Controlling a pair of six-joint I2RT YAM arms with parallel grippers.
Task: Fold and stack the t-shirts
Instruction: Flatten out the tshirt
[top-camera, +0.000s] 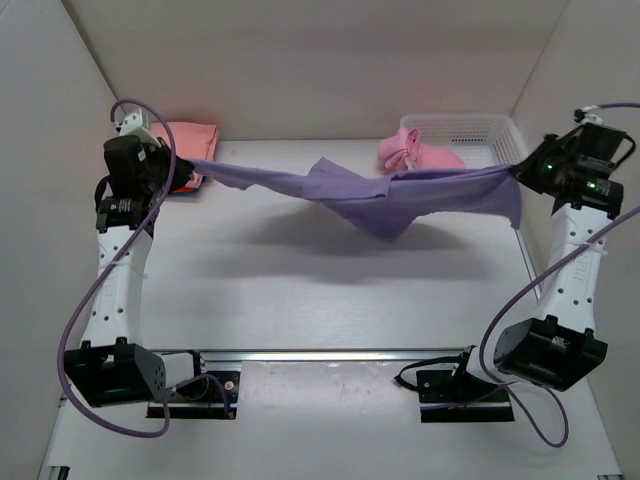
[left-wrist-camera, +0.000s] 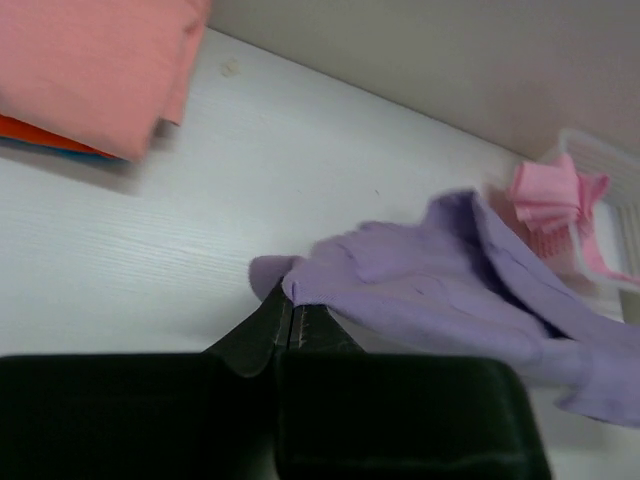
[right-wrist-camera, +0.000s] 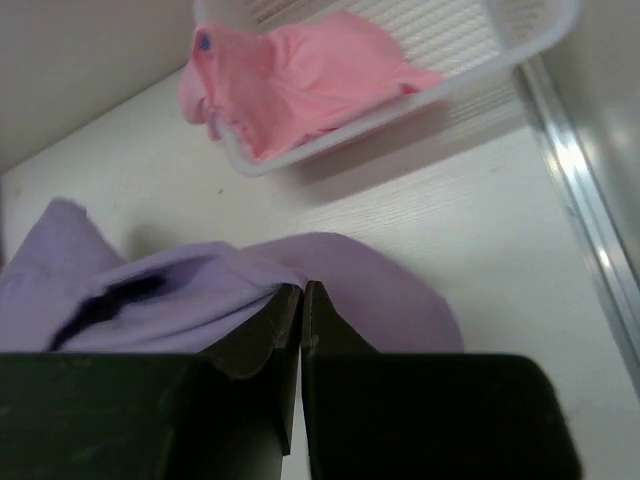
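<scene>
Left gripper (left-wrist-camera: 289, 312): jaws clamped on lavender t-shirt (top-camera: 380, 195) corner;
Salmon t-shirt (top-camera: 192, 138): folded, far-left on table (top-camera: 300, 300);
Lavender t-shirt: hanging stretched between both grippers;
Light pink t-shirt (top-camera: 412, 152): in basket (top-camera: 480, 128);
Right gripper (right-wrist-camera: 302, 295): jaws clamped on lavender t-shirt

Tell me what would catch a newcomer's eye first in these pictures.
The lavender-purple t-shirt hangs stretched across the middle of the table, sagging at its centre, with the left tool and the right tool each shut on one end. Next come the folded salmon-pink tee at the far left corner and the light pink tee spilling over the rim of the white mesh basket at the far right.
</scene>
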